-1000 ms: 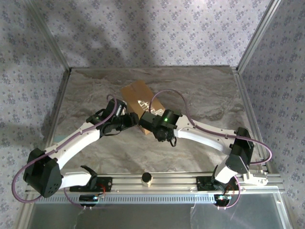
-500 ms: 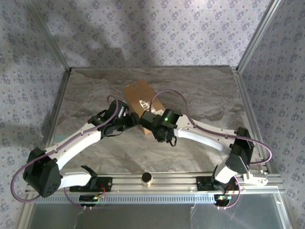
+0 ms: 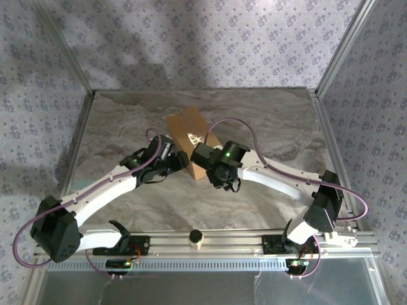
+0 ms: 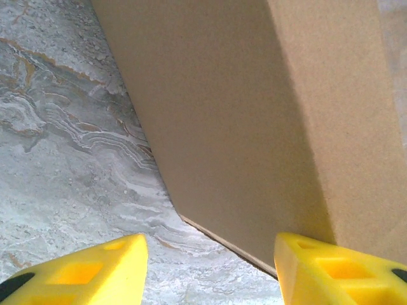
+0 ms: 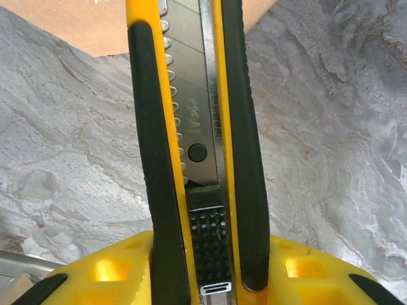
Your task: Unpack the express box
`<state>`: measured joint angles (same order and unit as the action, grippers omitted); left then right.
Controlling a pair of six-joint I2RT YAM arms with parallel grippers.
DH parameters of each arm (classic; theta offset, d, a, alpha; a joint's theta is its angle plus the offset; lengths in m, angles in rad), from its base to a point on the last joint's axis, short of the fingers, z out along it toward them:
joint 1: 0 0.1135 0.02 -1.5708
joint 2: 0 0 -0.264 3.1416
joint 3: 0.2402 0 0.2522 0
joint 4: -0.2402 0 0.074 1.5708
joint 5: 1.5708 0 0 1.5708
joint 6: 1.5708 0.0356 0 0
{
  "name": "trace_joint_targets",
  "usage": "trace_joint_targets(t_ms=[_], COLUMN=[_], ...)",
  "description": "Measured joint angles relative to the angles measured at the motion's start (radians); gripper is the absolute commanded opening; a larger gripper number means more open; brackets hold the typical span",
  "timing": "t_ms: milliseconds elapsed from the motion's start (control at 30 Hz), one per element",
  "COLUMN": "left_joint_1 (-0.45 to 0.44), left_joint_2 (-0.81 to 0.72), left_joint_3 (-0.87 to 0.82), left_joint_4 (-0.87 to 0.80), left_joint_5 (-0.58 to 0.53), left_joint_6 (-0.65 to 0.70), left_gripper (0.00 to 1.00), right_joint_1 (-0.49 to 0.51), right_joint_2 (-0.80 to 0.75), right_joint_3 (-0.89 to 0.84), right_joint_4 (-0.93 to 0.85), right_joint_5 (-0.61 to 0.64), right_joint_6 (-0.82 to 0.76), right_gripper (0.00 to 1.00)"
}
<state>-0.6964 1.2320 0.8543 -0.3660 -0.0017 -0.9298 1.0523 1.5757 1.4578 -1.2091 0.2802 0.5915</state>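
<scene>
Express box (image 3: 184,127): plain tan cardboard carton, lying flat, skewed diagonally.

Left fingers (image 4: 76,270) apart (right apparently closed)

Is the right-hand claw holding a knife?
Yes, the right gripper is clamped on a yellow-and-black utility knife pointing toward the cardboard box.

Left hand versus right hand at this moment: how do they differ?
The left hand is open with nothing between its fingers; the right hand is shut on a yellow-and-black utility knife. The left hand faces the side of the express box close up; the right hand points its knife toward the box across the marble table. Both have yellow fingers and are close to the box.
</scene>
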Motion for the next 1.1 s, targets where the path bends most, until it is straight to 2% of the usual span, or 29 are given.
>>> trace_joint_targets(t_ms=[300,467,700,833,1100], left_joint_1=[-0.011,-0.017,0.043,0.090,0.150], left_joint_2=[-0.048,-0.088,-0.087,0.004,0.288], left_joint_3=[0.003,0.072,0.198,0.316,0.546], left_joint_4=[-0.069,-0.148,-0.196,-0.203,-0.177], left_joint_5=[-0.023,-0.068,-0.093,-0.080,-0.028], left_joint_6=[0.038,0.092,0.173,0.216,0.291], left_gripper=[0.56,0.57,0.57,0.57,0.54], right_joint_1=[-0.030,-0.052,-0.065,-0.064,-0.061], right_joint_2=[-0.009,-0.015,-0.018,-0.021,-0.047], right_joint_3=[-0.008,-0.030,-0.038,-0.049,-0.079], right_joint_4=[0.020,0.074,0.109,0.128,0.150], right_joint_5=[0.014,0.011,0.013,0.022,0.023], right_joint_6=[-0.132,-0.211,-0.274,-0.287,-0.286], right_gripper=[0.00,0.00,0.00,0.00,0.00])
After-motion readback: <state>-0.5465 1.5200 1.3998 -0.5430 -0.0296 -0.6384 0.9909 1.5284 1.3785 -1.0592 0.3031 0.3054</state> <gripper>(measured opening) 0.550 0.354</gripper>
